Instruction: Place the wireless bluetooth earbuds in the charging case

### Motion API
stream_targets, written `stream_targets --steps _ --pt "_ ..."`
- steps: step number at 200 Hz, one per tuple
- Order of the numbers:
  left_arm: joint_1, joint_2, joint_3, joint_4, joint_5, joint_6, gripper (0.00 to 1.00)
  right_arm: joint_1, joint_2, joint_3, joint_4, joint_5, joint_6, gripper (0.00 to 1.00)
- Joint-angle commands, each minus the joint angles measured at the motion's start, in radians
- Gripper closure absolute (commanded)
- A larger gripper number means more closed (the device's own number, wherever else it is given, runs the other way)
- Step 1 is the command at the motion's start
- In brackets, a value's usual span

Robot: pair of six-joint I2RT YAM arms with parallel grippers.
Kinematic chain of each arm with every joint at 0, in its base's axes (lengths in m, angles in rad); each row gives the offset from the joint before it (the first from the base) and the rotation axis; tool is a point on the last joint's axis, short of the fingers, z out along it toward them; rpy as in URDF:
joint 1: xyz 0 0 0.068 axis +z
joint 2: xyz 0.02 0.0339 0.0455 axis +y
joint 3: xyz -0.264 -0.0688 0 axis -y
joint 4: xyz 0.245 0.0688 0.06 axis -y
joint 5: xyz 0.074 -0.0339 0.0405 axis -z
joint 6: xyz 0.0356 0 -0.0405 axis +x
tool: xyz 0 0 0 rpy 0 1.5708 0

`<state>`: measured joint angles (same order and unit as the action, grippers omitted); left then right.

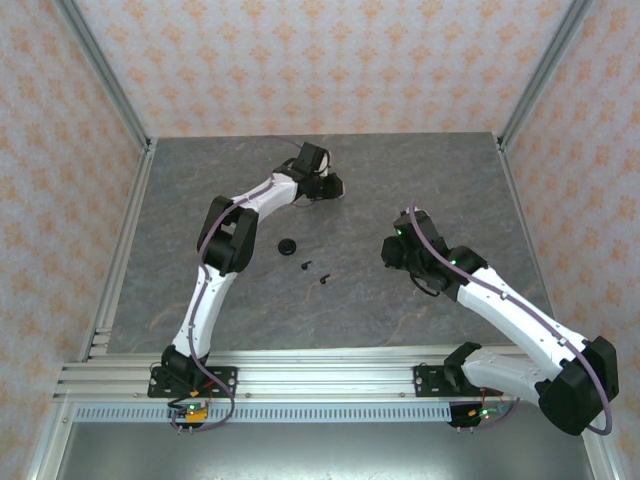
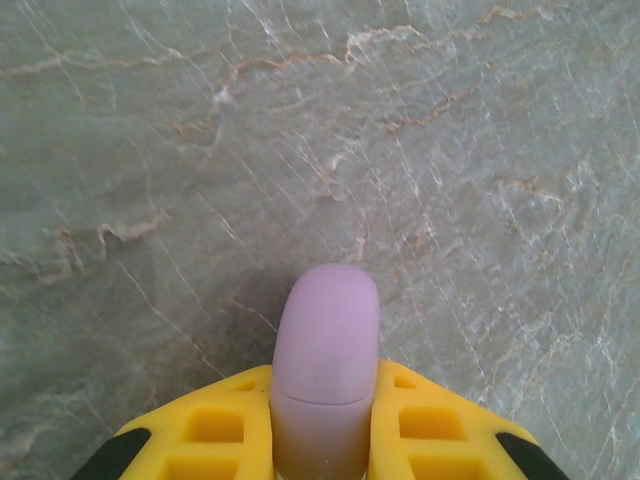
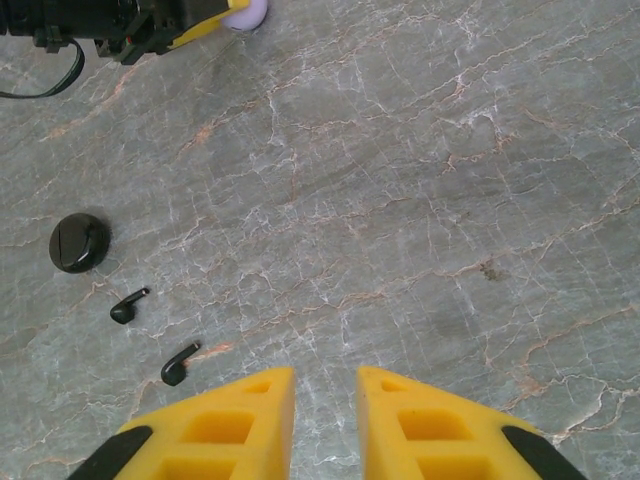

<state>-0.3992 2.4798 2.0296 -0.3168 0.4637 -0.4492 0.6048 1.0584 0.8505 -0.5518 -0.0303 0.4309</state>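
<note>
My left gripper (image 2: 325,378) is shut on a pale lavender charging case (image 2: 326,340), held edge-on with its seam showing, just above the stone table at the back (image 1: 335,187). That case (image 3: 245,12) peeks out of the left gripper's yellow fingers (image 3: 205,25) in the right wrist view. A round black charging case (image 1: 288,245) lies closed mid-table, with two black earbuds (image 1: 307,265) (image 1: 325,278) just to its right. From the right wrist they appear as case (image 3: 79,243) and earbuds (image 3: 128,307) (image 3: 179,364). My right gripper (image 3: 326,378) is open, holding nothing, right of the earbuds (image 1: 390,250).
The grey veined stone table (image 1: 420,180) is walled by patterned panels at the back and both sides. An aluminium rail (image 1: 320,375) runs along the near edge. A black cable (image 3: 40,85) trails from the left arm.
</note>
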Motion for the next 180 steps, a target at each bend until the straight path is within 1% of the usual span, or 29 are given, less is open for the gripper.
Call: stream_targets --steps 1,15,27,44,63,87,99,125,155,178,180 --pt "0.013 0.049 0.052 -0.090 -0.043 -0.002 0.79 -0.005 -0.014 -0.010 0.002 -0.004 0.013 0.76" --pt "0.016 0.068 0.071 -0.104 -0.050 0.001 0.66 -0.005 -0.014 -0.007 -0.004 -0.006 0.014 0.76" --pt "0.016 0.071 0.077 -0.114 -0.062 0.011 0.57 -0.005 -0.017 -0.005 -0.009 -0.006 0.014 0.76" --pt "0.016 0.055 0.072 -0.121 -0.092 0.031 0.48 -0.005 -0.020 -0.005 -0.016 0.000 0.012 0.76" --pt "0.017 0.031 0.070 -0.149 -0.127 0.071 0.41 -0.005 -0.020 -0.004 -0.021 0.004 0.011 0.76" --pt "0.017 -0.052 0.009 -0.155 -0.190 0.133 0.29 -0.005 -0.017 -0.008 -0.018 0.001 0.011 0.76" --pt "0.016 -0.106 -0.026 -0.161 -0.219 0.167 0.26 -0.005 -0.015 -0.011 -0.018 0.000 0.009 0.76" --pt "0.017 -0.243 -0.120 -0.190 -0.299 0.223 0.25 -0.005 -0.013 -0.016 -0.017 0.002 0.003 0.75" --pt "0.013 -0.427 -0.295 -0.219 -0.380 0.260 0.23 -0.005 -0.006 -0.023 -0.014 0.009 0.002 0.75" --pt "0.007 -0.563 -0.464 -0.222 -0.451 0.251 0.22 -0.005 0.002 -0.026 -0.009 0.006 0.000 0.74" --pt "0.008 -0.592 -0.482 -0.220 -0.459 0.249 0.22 -0.005 0.004 -0.026 -0.010 0.006 -0.001 0.74"
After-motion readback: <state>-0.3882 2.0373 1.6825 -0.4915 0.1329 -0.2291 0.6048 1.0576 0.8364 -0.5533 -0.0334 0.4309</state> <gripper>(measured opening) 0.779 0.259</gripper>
